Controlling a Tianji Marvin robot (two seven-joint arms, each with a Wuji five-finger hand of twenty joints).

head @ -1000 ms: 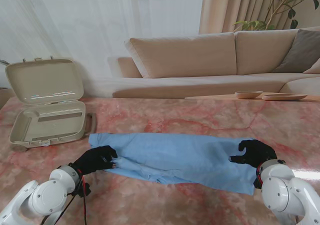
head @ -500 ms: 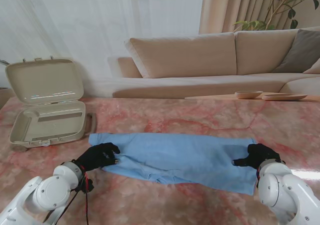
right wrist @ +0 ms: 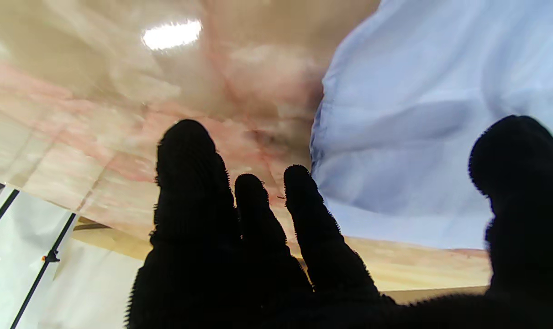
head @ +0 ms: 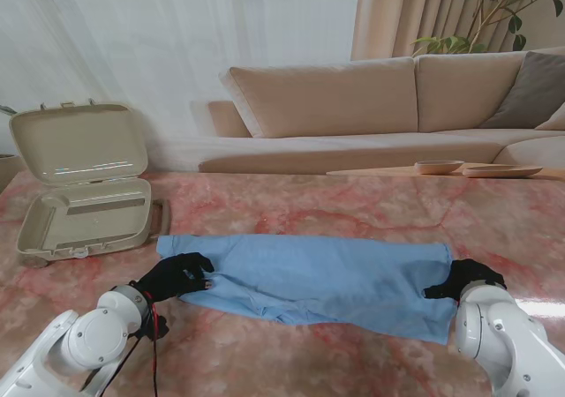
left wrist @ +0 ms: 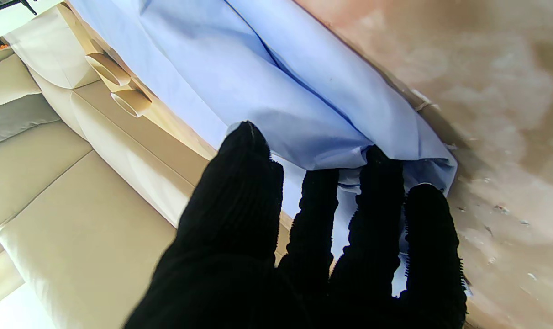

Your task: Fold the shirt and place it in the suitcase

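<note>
Blue shirt (left wrist: 303,105) fold over left hand (left wrist: 313,246)

The right hand (head: 465,279) has moved toward the right, its thumb still over the shirt. A second ago its fingers lay on the blue cloth; now all but the thumb are just past the shirt's right edge, spread, over the bare bench (head: 353,207). The left hand (head: 177,276) has moved a little farther from me along the shirt's left end, where its fingers (left wrist: 380,183) now touch the cloth.
</note>
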